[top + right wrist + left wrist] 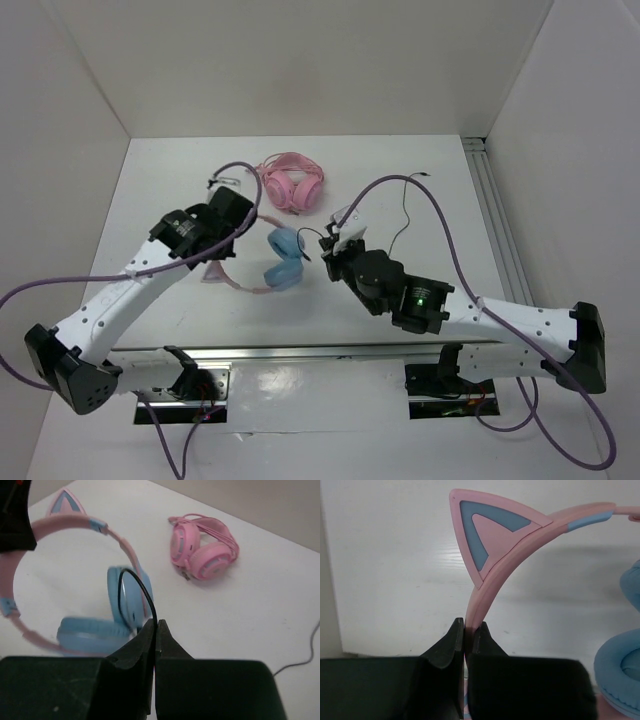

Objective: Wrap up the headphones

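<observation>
The headphones (283,258) have light blue ear cups and a pink cat-ear headband (492,565); they hang in the air above mid-table. My left gripper (469,626) is shut on the pink headband just below the cat ear. My right gripper (156,623) is shut on the thin black cable (145,587), which loops up from the blue ear cup (127,600). In the top view the left gripper (228,225) is left of the cups and the right gripper (328,248) is right of them. More cable (403,228) trails off to the right on the table.
All-pink headphones (292,183) lie at the back of the table, also in the right wrist view (202,547). White walls enclose the table on three sides. A metal rail (320,355) runs along the near edge by the arm bases.
</observation>
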Robot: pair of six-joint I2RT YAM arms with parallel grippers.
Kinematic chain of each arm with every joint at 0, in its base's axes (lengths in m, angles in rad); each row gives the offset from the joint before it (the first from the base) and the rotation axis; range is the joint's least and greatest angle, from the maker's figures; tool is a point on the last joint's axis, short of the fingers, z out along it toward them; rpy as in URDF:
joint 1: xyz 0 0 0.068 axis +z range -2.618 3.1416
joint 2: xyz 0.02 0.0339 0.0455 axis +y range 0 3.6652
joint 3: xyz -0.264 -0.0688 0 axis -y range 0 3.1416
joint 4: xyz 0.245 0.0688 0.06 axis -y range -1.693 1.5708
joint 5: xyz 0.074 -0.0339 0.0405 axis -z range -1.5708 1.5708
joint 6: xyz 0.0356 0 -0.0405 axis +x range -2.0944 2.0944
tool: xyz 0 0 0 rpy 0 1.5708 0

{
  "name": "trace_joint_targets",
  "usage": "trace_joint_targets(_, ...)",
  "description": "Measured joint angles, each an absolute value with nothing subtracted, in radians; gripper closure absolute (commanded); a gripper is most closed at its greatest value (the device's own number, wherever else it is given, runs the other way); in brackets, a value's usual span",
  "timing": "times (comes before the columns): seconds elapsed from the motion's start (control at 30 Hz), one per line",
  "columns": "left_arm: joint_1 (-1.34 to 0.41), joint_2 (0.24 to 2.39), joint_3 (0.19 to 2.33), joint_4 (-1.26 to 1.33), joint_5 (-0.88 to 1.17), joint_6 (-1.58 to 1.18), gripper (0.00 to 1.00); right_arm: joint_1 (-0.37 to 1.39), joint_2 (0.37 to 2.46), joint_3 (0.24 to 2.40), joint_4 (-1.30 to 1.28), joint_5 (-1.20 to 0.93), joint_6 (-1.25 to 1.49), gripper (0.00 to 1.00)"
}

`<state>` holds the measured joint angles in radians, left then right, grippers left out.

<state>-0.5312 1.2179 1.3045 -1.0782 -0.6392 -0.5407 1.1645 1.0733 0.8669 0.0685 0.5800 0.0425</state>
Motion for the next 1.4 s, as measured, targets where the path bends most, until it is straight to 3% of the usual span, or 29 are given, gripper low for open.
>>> trace_joint_targets(0.23, -0.828, 1.205, 1.222, -0.928, -0.404, -0.345, 1.0, 1.272, 1.068, 0.893, -0.08, 0.852, -0.052, 1.0)
trace_joint_targets(0.37, -0.967, 1.176, 1.219, -0.893, -0.347, -0.291, 1.0, 1.267, 1.064, 0.893, -0.124, 0.884, -0.09, 1.0)
trace_joint_targets(0.53, -1.012, 1.147, 1.219, -0.861, -0.338, -0.278, 1.0, 1.262, 1.044, 0.893, -0.162, 0.863, -0.111, 1.0)
trace_joint_targets(1.4, -1.014, 0.893, 1.219, -0.912, -0.277, -0.141, 1.0, 0.993, 1.022, 0.911, -0.184, -0.101, -0.131, 0.97)
